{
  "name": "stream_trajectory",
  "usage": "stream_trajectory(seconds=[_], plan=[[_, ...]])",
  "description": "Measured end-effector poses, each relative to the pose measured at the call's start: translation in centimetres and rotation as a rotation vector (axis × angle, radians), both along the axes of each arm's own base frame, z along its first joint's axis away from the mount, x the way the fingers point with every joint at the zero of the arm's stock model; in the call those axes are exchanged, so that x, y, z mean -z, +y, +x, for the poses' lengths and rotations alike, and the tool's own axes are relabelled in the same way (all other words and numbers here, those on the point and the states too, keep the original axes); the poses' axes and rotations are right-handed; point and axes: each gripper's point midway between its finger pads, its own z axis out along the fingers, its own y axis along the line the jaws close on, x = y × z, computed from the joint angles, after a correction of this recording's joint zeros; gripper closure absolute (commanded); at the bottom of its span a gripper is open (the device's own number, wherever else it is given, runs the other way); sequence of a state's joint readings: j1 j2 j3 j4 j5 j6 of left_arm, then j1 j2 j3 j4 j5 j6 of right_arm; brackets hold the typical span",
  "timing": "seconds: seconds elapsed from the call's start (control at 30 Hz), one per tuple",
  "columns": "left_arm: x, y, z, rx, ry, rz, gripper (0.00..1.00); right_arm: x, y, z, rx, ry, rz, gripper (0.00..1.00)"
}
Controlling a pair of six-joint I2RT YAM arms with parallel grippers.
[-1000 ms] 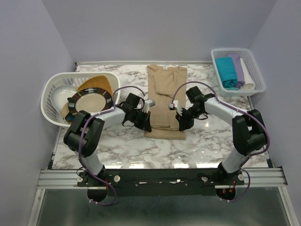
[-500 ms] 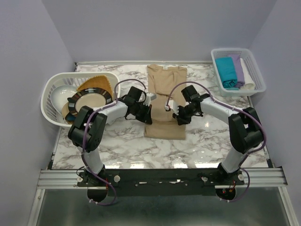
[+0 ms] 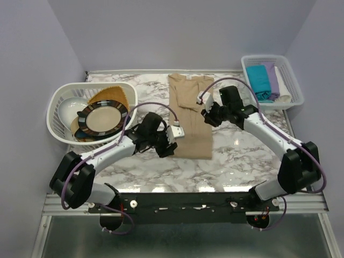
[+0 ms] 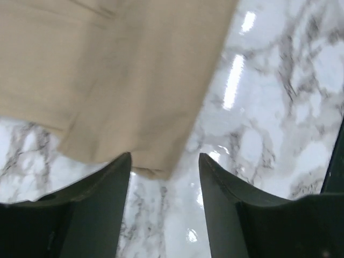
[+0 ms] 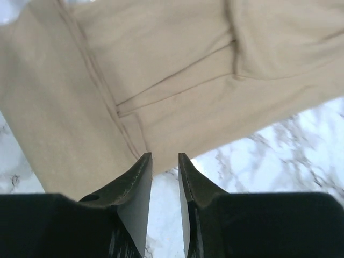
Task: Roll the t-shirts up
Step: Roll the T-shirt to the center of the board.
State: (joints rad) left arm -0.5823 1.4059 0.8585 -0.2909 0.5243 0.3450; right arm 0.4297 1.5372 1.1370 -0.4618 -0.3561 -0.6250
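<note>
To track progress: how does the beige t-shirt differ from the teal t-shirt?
The beige t-shirt lies flat as a strip on the marble table; the teal t-shirt sits bundled in the white basket. The beige t-shirt covers more area than the teal t-shirt. Both are plain-coloured.

Nothing legible: no text, label, brand or number on the beige t-shirt (image 3: 191, 115), nor on anything around it.

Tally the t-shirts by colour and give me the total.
Beige t-shirt: 1, folded on the table
Teal t-shirt: 1, in the right basket
Lilac t-shirt: 1, same basket
White t-shirt: 1, same basket
Total: 4
</note>
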Motion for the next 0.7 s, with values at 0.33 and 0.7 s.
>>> stream_trajectory(seconds=[0.33, 0.7], plan=[[5.4, 0.2, -5.8, 0.388, -0.343, 0.137, 0.41, -18.5, -5.5, 4.0, 0.41, -0.486, 0.184, 0.05], [5.9, -0.2, -3.5, 0.461, -0.546, 0.216, 0.49, -15.9, -8.0, 3.2, 0.497, -0.448, 0.141, 0.05]])
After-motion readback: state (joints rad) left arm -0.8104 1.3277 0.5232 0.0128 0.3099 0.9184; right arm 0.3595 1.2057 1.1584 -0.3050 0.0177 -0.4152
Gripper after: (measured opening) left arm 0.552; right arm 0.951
